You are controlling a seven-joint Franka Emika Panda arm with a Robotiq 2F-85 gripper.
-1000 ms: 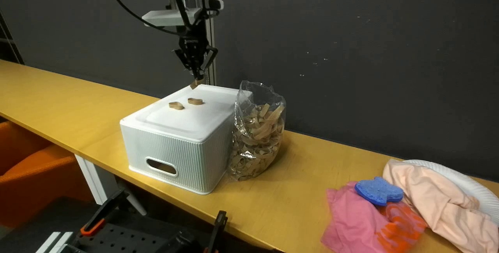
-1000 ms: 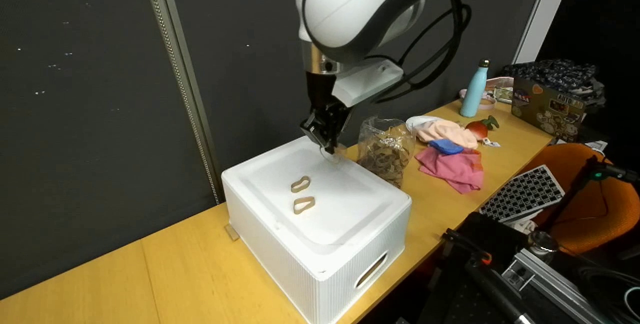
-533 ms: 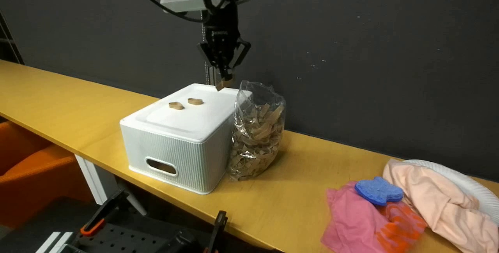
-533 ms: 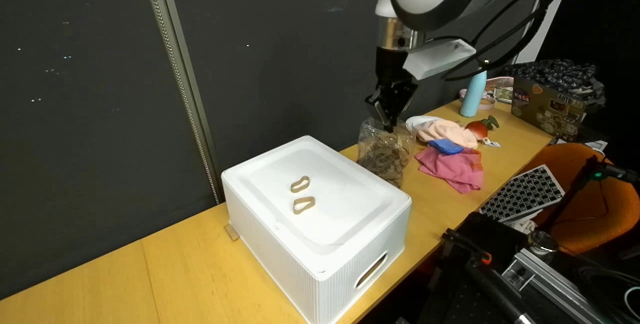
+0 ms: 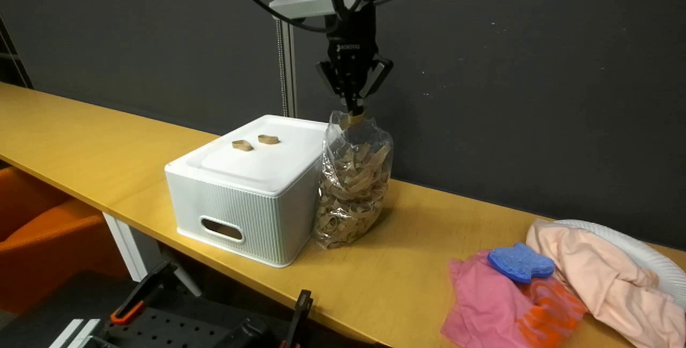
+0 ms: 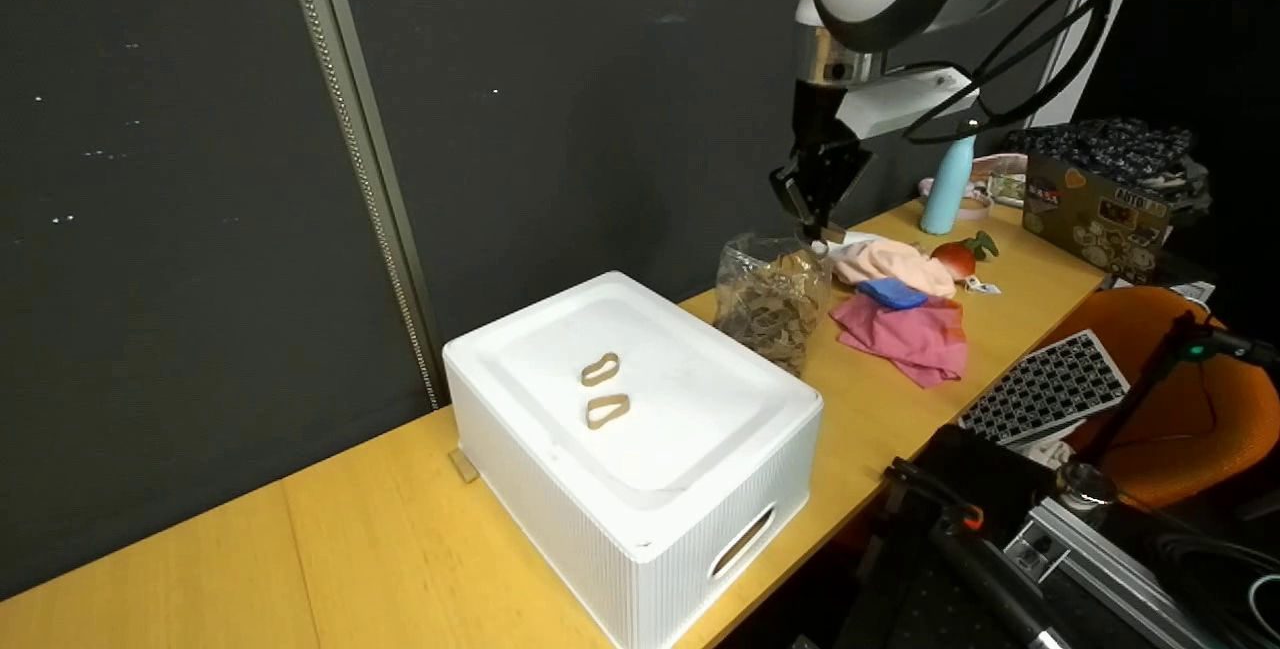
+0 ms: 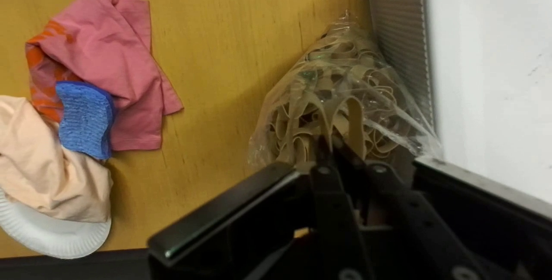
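The end effector (image 5: 355,106) pinches a tan rubber band (image 5: 356,119) between its closed-up fingertips, the loop jutting past them. It is by the top of the clear plastic bag (image 5: 340,141) of similar bands (image 5: 351,198); whether the two touch I cannot tell. The bag stands on the desk (image 5: 429,251) beside the white ribbed bin (image 5: 236,203), on whose top lie two loose rubber bands (image 5: 268,139). Farther off, a blue sponge (image 5: 520,262) rests on a pink cloth (image 5: 482,300)
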